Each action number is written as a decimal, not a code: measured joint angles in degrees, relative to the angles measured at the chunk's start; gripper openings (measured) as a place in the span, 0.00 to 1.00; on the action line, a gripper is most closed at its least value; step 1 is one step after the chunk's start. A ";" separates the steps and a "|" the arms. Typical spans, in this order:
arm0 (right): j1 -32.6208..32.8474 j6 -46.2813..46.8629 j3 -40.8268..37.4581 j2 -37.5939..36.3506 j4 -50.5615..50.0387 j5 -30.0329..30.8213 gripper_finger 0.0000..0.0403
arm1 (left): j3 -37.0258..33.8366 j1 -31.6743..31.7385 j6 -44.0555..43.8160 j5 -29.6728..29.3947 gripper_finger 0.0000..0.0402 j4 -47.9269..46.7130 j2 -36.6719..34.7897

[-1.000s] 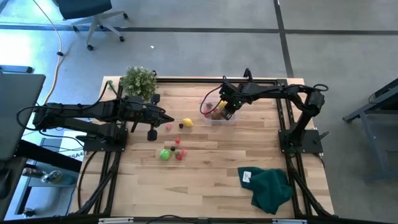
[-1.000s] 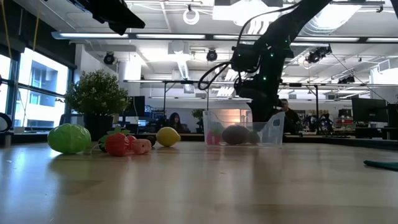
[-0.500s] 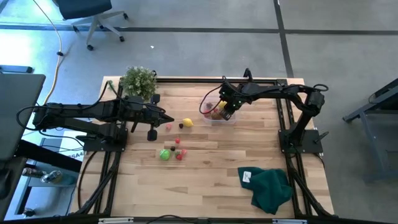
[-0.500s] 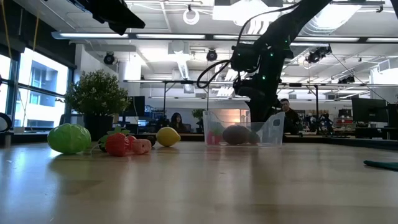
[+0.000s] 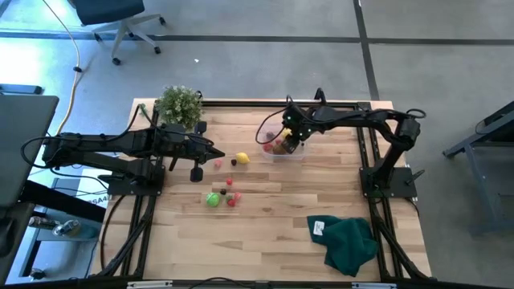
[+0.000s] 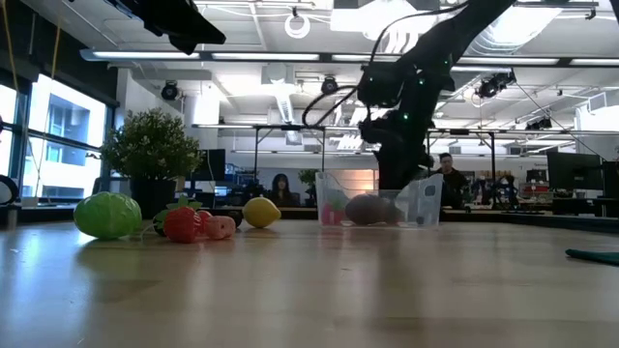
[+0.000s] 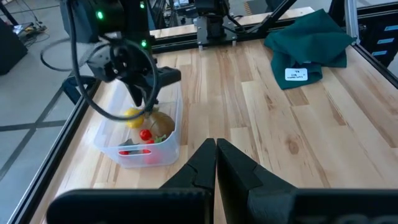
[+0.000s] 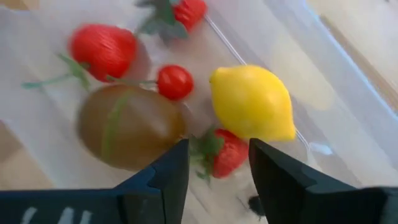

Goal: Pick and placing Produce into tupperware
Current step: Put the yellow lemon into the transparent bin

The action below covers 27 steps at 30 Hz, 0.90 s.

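Tupperware (image 5: 286,149) at the far side of the table, part filled, with the right gripper (image 5: 291,136) poised over it.

We find inside the tub a yellow lemon (image 8: 252,102), a brown fruit (image 8: 129,126), a small red tomato (image 8: 175,82) and strawberries (image 8: 102,48). The right gripper hangs directly above these, fingers (image 8: 159,177) parted and grasping nothing, the lemon lying free just beyond them. We note further produce loose on the boards well apart from the tub: a second lemon (image 5: 242,158), a bright green piece (image 5: 212,199) and small red pieces (image 5: 231,198). The left gripper (image 7: 215,149) waits near that second lemon, clenched and empty. A potted plant (image 5: 178,105) stands at the far left corner; a dark green cloth (image 5: 347,241) lies near the front right.
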 joint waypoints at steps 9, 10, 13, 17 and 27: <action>0.02 -0.94 0.00 -10.76 5.78 -4.63 0.35 | 0.00 0.00 0.00 0.00 0.01 0.00 0.00; 0.07 -1.17 0.00 -12.42 6.78 -5.75 0.35 | 0.00 0.00 0.00 -0.02 0.01 0.00 0.00; 1.10 -1.54 0.00 -17.07 12.56 -9.37 0.35 | -0.01 -0.01 -0.01 -0.02 0.01 0.00 0.02; 3.81 -3.48 0.01 -20.50 20.89 -14.12 0.35 | -0.01 0.00 -0.01 -0.01 0.01 0.01 0.00; 11.67 -18.27 0.02 -18.04 31.71 -5.39 0.38 | 0.00 -0.01 -0.01 -0.01 0.01 0.01 0.00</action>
